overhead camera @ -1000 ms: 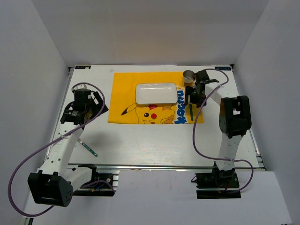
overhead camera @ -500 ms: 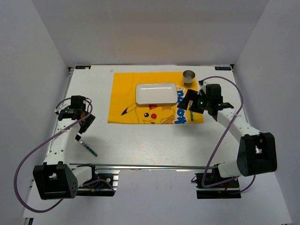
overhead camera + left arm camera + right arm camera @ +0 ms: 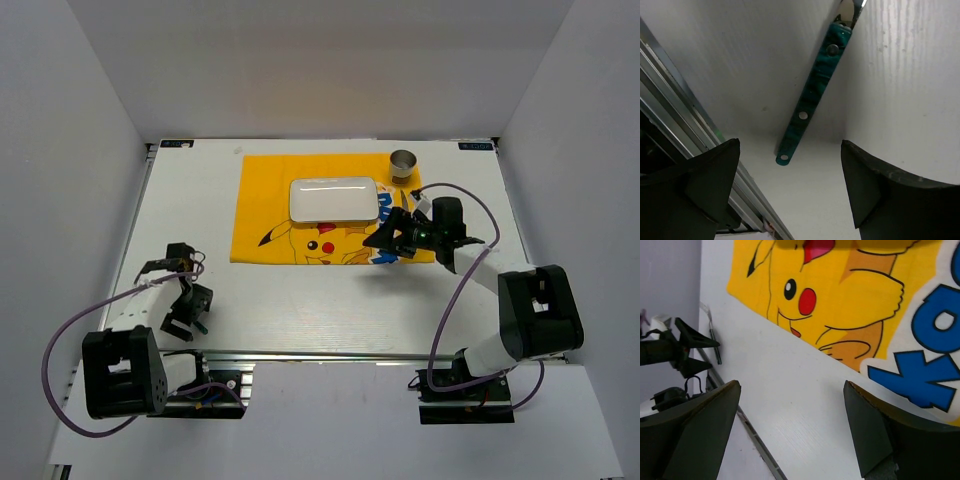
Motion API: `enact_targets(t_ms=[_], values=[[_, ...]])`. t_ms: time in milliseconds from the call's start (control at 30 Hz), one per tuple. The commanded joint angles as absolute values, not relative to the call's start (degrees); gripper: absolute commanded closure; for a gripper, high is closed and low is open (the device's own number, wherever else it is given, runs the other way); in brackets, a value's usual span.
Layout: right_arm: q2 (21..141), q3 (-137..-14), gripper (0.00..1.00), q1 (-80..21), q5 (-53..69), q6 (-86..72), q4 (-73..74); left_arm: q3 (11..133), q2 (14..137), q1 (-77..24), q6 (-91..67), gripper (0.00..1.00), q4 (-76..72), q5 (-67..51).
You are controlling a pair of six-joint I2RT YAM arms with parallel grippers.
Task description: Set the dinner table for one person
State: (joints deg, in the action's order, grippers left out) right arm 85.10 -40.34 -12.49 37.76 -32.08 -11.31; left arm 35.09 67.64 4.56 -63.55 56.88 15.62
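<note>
- Left pincer [image 3: 790, 149]: jaws wide apart and holding nothing. The dark, wedge-shaped fingers [image 3: 695, 192] sit on either side of a utensil [image 3: 812, 92] without touching it.
- Utensil: flat, narrow handle in marbled teal with a glossy finish, three round rivets or holes along it, and a bit of bare metal at the far end. It lies flat on the tabletop [image 3: 300, 300]. The working end is out of frame, so I can't tell whether it's a knife or a fork.
- The handle's near end stops just short of the metal rail [image 3: 675, 130], a ribbed aluminium extrusion along the tabletop's near edge.
- Right pincer [image 3: 791, 386]: jaws also wide apart and holding nothing. It is low over the near right part of the mat [image 3: 262, 200], angled toward the left arm. I can't tell whether it touches the cloth.
- Tabletop: large, white, flat rectangle with faint lengthwise grain. It spans the whole work area between the white walls, and everything sits on it.
- Mat: yellow cloth lying flat, printed with a cartoon face, black outlines and blue lettering at its right edge.
- Plate [image 3: 335, 200]: white, glossy rounded rectangle with a shallow rim, on the far half of the mat.
- Cup [image 3: 404, 163]: small, round and metal, at the mat's far right corner, just beside the plate.
</note>
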Motion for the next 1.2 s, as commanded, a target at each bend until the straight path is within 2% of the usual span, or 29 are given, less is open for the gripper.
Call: enact_targets(t_ms=[0,100,167,200,233,267,300,333,367,567,733,833,867,900,933,1167], values=[[82.88,-39.46,0.11,-12.39,42.27,-33.75,-17.75,33.14,66.97,5.44,-67.23,0.1,51.96,15.99],[80.69,-38.67,0.11,-12.3,42.01,-33.49,-17.58,30.07,67.06,5.45,-68.12,0.17,47.82,16.0],[78.67,-38.58,0.11,-12.3,41.14,-32.87,-16.27,27.96,67.5,5.45,-68.03,0.33,44.58,15.12],[78.05,-38.5,0.11,-12.22,40.35,-32.52,-15.82,27.34,67.67,5.97,-68.03,0.44,43.6,14.86],[77.09,-38.41,0.11,-12.13,40.25,-32.26,-15.3,26.81,68.28,5.98,-68.11,0.6,42.72,14.68],[76.65,-38.32,0.11,-12.22,39.91,-32.17,-15.03,26.11,68.46,5.98,-68.03,0.62,41.5,14.68],[75.86,-38.32,0.11,-12.13,39.82,-32.08,-14.94,25.93,68.9,5.98,-68.03,0.67,41.14,14.68],[75.59,-38.41,0.11,-12.13,39.81,-31.91,-14.51,25.75,69.78,6.5,-68.03,0.9,40.78,14.76],[75.24,-38.41,0.11,-12.13,39.55,-31.9,-14.33,25.84,70.31,6.5,-67.85,0.99,40.61,14.85],[73.92,-39.37,0.11,-12.22,38.59,-31.47,-12.22,31.18,69.88,5.46,-59.52,1.0,43.67,17.13],[72.77,-40.77,0.11,-12.13,36.83,-29.63,-9.24,46.1,71.1,4.83,-40.06,1.0,43.17,13.64],[72.51,-43.23,0.12,-12.56,33.76,-26.55,-3.97,54.27,76.18,4.31,-27.83,1.0,40.78,1.62],[72.42,-43.94,0.12,-12.74,32.18,-24.37,-0.56,56.58,81.51,3.26,-25.08,1.0,40.43,-5.47],[72.25,-44.64,0.11,-12.74,31.73,-23.3,1.65,58.86,84.78,2.64,-22.26,1.0,41.13,-7.45],[72.07,-46.21,0.11,-12.74,30.95,-22.68,3.32,64.37,87.77,1.68,-19.89,1.0,44.35,-6.69],[67.5,-51.06,0.11,-13.18,25.22,-17.41,13.79,79.35,100.36,-6.67,-13.89,1.0,46.23,-2.72]])
